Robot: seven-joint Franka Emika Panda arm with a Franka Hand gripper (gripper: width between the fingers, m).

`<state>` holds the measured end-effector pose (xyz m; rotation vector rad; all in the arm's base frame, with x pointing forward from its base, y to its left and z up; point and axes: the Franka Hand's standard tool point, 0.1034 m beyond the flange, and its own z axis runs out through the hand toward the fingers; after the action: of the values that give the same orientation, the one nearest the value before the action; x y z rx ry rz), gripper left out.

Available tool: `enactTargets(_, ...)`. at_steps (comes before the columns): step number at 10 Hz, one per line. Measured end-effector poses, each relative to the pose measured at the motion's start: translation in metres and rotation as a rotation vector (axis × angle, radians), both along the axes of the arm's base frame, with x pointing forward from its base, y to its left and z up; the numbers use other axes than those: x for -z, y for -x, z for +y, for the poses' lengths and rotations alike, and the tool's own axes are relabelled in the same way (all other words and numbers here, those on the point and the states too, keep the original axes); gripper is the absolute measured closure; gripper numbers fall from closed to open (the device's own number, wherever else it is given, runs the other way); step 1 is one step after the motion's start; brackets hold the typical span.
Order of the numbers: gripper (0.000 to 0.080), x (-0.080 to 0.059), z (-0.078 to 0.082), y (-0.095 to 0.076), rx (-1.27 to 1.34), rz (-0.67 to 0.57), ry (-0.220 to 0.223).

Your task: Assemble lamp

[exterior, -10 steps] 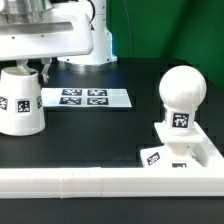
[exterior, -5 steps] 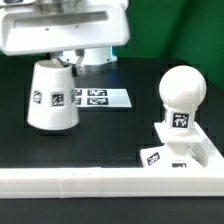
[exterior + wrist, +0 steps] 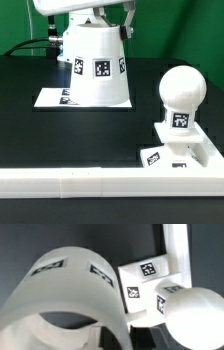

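Observation:
The white cone shade (image 3: 97, 66) hangs above the table at the exterior view's middle, held at its top by my gripper (image 3: 93, 14), which is shut on its wall. The round-headed bulb (image 3: 183, 88) stands upright in the square base (image 3: 176, 143) at the exterior view's right, in the corner by the rail. The shade is left of the bulb and apart from it. In the wrist view the shade (image 3: 70, 286) fills the near field, with the bulb head (image 3: 196, 308) and the tagged base (image 3: 148, 276) beside it.
The long white rail (image 3: 100, 183) runs along the table's front edge and turns back at the exterior view's right. The marker board (image 3: 48, 98) lies flat behind the shade, partly hidden by it. A green backdrop stands behind.
The shade has been lifted off the table and carried toward the exterior view's right, nearer the bulb. The bulb and base have not moved.

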<state>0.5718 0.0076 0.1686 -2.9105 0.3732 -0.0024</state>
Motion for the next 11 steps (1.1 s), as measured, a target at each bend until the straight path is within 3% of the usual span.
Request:
enactTargets(5,0.0755,0.002,0.001,0.002,-0.001,0.007,-0.001)
enactTargets(6,0.0755,-0.009,0.006,0.000,0.000,0.018,-0.013)
enactTargets(9,0.0755,-0.058,0.048,-0.019,0.043,0.020,-0.047)
enactTargets(11,0.0755,-0.085,0.066,-0.035,0.083,0.022,-0.063)
